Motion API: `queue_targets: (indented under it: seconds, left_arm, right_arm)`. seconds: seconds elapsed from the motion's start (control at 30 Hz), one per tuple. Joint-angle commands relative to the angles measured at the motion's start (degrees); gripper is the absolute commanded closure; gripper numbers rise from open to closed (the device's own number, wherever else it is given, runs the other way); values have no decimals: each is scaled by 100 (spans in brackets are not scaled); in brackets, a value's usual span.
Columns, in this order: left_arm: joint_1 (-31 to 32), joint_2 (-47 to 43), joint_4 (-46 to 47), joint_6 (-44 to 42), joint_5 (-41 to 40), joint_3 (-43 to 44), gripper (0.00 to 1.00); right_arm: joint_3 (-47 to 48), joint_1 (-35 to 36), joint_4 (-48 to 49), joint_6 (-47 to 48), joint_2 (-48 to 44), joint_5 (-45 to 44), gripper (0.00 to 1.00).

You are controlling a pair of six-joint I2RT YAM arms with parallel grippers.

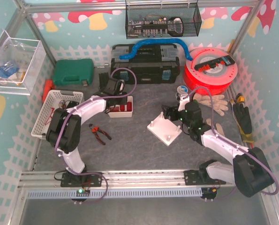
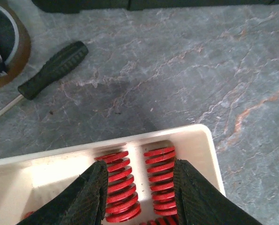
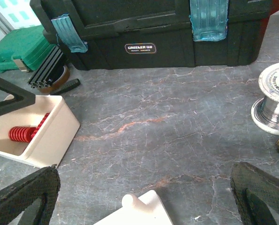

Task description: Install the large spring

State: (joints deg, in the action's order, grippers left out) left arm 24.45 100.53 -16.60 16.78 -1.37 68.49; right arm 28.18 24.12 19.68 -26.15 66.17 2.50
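Two large red springs (image 2: 120, 185) (image 2: 162, 180) lie side by side in a cream tray (image 2: 202, 140), with smaller ones below. My left gripper (image 2: 139, 194) is part open above the tray, its fingers straddling both springs. In the top view the left gripper (image 1: 115, 96) hangs over the tray (image 1: 130, 101). The white base plate (image 1: 165, 130) with pegs lies mid-table; one peg (image 3: 132, 204) shows in the right wrist view. My right gripper (image 3: 144, 197) is open and empty just above the plate's far corner. The tray with a red spring (image 3: 22, 133) also shows at left there.
A black toolbox (image 1: 146, 65) stands at the back, a green case (image 1: 73, 72) left of it, a red spool (image 1: 212, 68) to the right. A screwdriver (image 2: 52, 70) lies near the tray. Pliers (image 1: 100, 133), a white basket (image 1: 52, 112), gloves (image 1: 214, 101) and a solder reel (image 3: 273, 101) are around.
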Motion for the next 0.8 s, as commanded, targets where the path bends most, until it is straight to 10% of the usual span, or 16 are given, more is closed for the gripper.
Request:
queue_targets:
  seconds: [0.0, 0.77]
  left_arm:
    - [-27, 291, -327, -44, 42, 243, 59]
    - [-10, 993, -315, 115, -195, 66, 60]
  right_arm:
    - [-24, 46, 115, 131, 46, -92, 1]
    - [-6, 47, 54, 162, 83, -129, 2]
